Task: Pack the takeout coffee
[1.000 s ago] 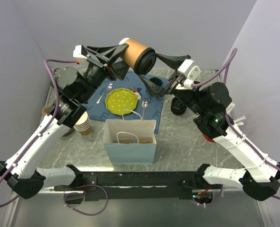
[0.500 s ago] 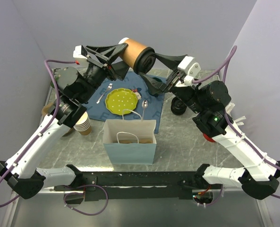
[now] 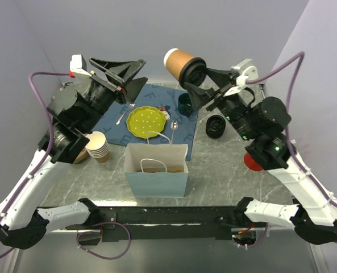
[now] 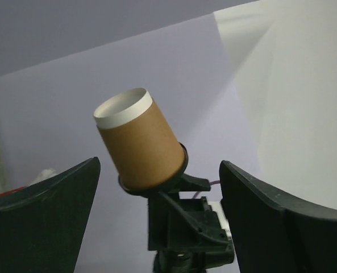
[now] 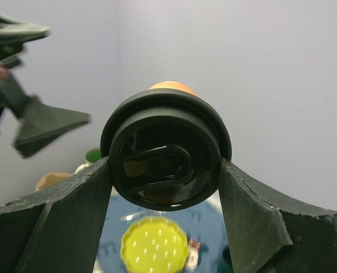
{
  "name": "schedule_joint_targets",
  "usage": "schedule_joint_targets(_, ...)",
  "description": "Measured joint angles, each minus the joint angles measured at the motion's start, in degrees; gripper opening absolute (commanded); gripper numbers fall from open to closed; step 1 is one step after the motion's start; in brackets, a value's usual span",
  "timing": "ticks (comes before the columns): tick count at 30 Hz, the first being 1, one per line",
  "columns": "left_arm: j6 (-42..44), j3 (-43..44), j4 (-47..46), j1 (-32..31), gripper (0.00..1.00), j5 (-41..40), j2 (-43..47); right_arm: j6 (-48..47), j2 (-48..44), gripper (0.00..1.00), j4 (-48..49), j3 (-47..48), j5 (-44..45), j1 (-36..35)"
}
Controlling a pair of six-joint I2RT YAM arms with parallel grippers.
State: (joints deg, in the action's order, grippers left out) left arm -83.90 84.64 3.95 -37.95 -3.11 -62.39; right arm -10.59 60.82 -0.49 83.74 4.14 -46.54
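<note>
The takeout coffee (image 3: pixel 184 63), a brown paper cup with a black lid, is held in the air on its side by my right gripper (image 3: pixel 198 81), which is shut on the lid end. In the right wrist view the black lid (image 5: pixel 165 158) sits clamped between both fingers. In the left wrist view the cup (image 4: pixel 137 142) shows with its white bottom rim pointing at the camera. My left gripper (image 3: pixel 135 74) is open and empty, apart from the cup to its right. A pale blue paper bag (image 3: pixel 157 170) stands open at the near middle of the table.
A yellow plate (image 3: pixel 145 121), fork and spoon lie on a blue mat (image 3: pixel 114 128). A dark green mug (image 3: pixel 184 104) stands at the mat's far right corner. A stack of lidless tan cups (image 3: pixel 99 147) stands left of the bag. A black lid stack (image 3: pixel 215 126) and a red object (image 3: pixel 253 162) are at right.
My left gripper has let go of the cup and drawn back to the left, opening. My right gripper has carried the cup to the right.
</note>
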Motion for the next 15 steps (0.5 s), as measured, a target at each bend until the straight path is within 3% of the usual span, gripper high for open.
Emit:
schedule_joint_targets(5,11.3,6.5,17.5,0.0,0.88,-1.0,0.3,4.6,-2.7,0.54,-12.8,3.8,4.7,0.3)
schedule_joint_targets(9,17.7,6.6,32.4,0.0,0.85,-3.7,2.5,8.9,-5.2,0.54,-23.6,5.8,4.6,0.4)
schedule_joint_targets(15,23.5,3.7,50.4,0.0,0.8,-4.4,4.3,10.1,-6.0,0.54,-39.2,11.8,-7.6,0.5)
